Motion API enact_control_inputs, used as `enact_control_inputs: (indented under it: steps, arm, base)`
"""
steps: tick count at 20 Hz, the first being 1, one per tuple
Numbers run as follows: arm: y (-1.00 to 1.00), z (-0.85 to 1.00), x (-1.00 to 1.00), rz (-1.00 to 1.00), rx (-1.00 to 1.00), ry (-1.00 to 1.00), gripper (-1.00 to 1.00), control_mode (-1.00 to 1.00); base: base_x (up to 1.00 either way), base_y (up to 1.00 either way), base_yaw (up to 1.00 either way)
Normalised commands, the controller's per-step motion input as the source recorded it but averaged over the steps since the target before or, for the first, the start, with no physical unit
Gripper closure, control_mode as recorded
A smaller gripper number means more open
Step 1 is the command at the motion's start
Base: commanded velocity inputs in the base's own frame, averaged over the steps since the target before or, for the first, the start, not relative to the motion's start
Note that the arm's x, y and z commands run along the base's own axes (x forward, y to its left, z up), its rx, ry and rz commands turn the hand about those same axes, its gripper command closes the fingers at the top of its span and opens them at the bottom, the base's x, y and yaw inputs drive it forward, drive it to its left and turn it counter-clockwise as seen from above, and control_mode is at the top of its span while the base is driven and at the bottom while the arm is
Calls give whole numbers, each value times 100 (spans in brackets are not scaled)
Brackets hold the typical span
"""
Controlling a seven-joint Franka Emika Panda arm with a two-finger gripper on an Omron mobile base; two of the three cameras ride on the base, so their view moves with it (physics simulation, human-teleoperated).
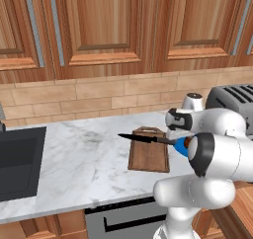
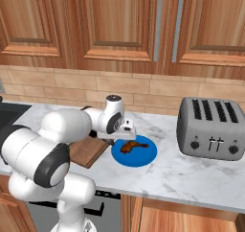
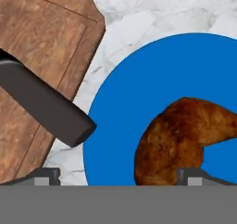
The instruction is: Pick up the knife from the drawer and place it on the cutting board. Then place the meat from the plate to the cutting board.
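The gripper (image 3: 118,179) is hovering low over the blue plate (image 3: 139,79) with its two fingertips (image 3: 46,176) standing wide apart and nothing between them; in the hand view the meat (image 3: 178,135) is lying on the plate just ahead of one tip. The plate is sitting on the marble bench (image 2: 191,171), just beside the cutting board (image 1: 149,151), whose loop handle is pointing toward the back wall. The knife (image 1: 143,138) is lying across the far part of the board, its pointed blade reaching past the board's left edge over the bench and its handle end (image 3: 69,126) jutting off the other side, close to the plate's rim. Farther right on the bench, a grey toaster (image 2: 210,128) is standing well apart from the plate. A dark sink (image 1: 17,164) is sitting at the left end. Behind, wooden cabinet doors (image 1: 104,25) are hanging above a tan tile wall.
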Motion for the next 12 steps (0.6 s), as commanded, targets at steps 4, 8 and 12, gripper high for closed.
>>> enact_control_inputs:
  steps: [4,8,12]
  arm:
    - [-39,2,-1,-32,3,0,-100,-100]
    - [-31,0,0,-29,3,0,-100,-100]
    - [-28,2,0,-18,3,0,-100,-100]
  base:
    - [0,0,0]
    - [0,0,0]
    - [0,0,0]
